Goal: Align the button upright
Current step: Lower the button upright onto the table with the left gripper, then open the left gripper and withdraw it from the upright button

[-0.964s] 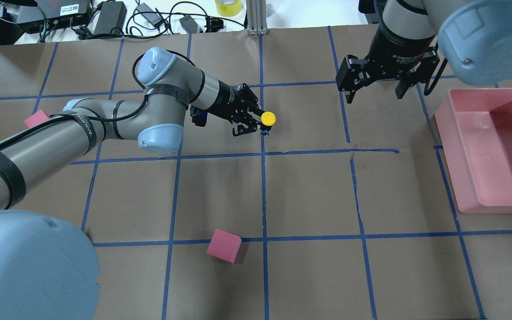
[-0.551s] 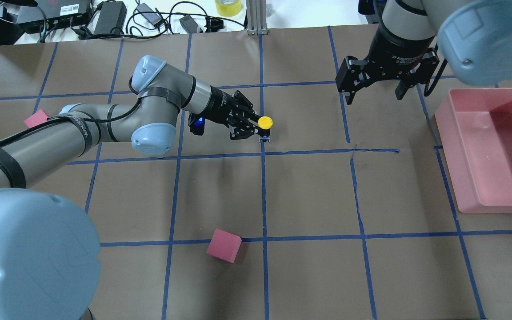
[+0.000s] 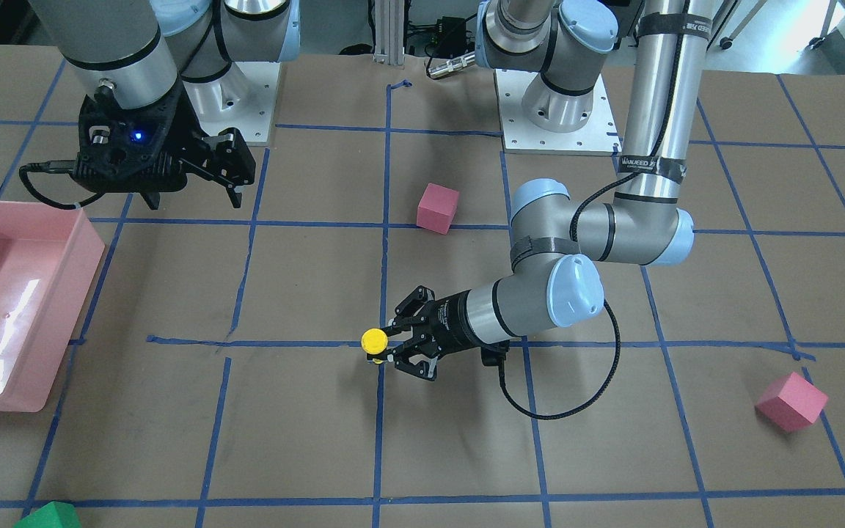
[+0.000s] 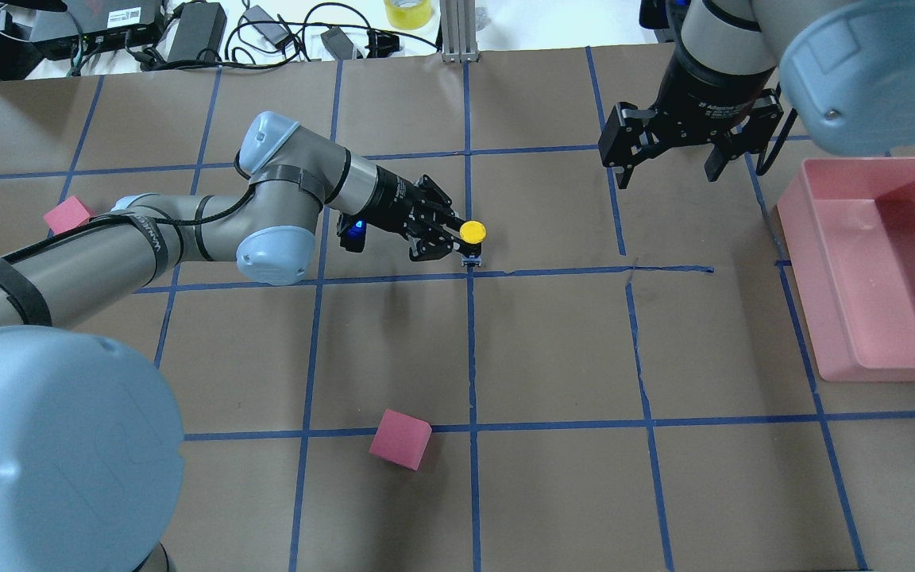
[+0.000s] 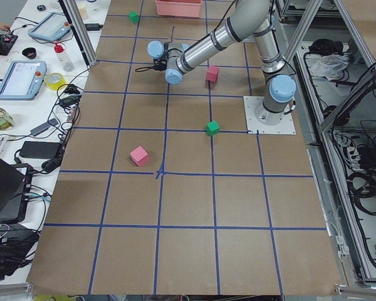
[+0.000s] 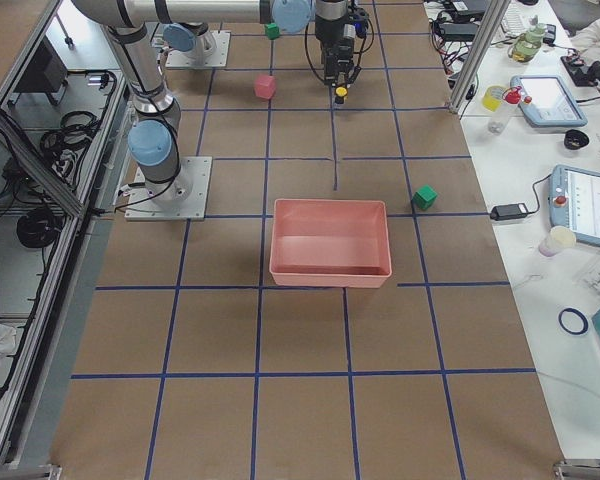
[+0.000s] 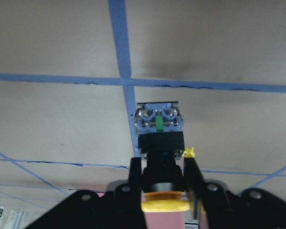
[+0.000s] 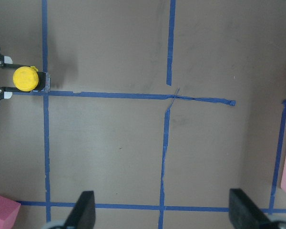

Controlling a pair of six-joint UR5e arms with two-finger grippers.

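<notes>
The button [image 4: 472, 231] has a yellow cap on top and a black-and-silver base below. It is held upright at a blue tape crossing. My left gripper [image 4: 461, 239] is shut on its black neck, reaching in low from the left. In the left wrist view the button's base [image 7: 158, 120] sits close over the paper; I cannot tell whether it touches. The button [image 3: 374, 339] and left gripper [image 3: 389, 346] also show in the front view. My right gripper [image 4: 668, 165] hangs open and empty at the far right, well apart from the button [image 8: 25, 78].
A pink tray [image 4: 823, 262] stands at the right edge. One pink cube [image 4: 399, 438] lies near the front and another [image 4: 67, 213] at the far left beside my left arm. A green cube [image 3: 48, 515] sits at the far side. Cables and adapters lie beyond the paper.
My left gripper has carried the button a little toward the robot and lower, down to the tape crossing, still shut on it. The right gripper has barely moved.
</notes>
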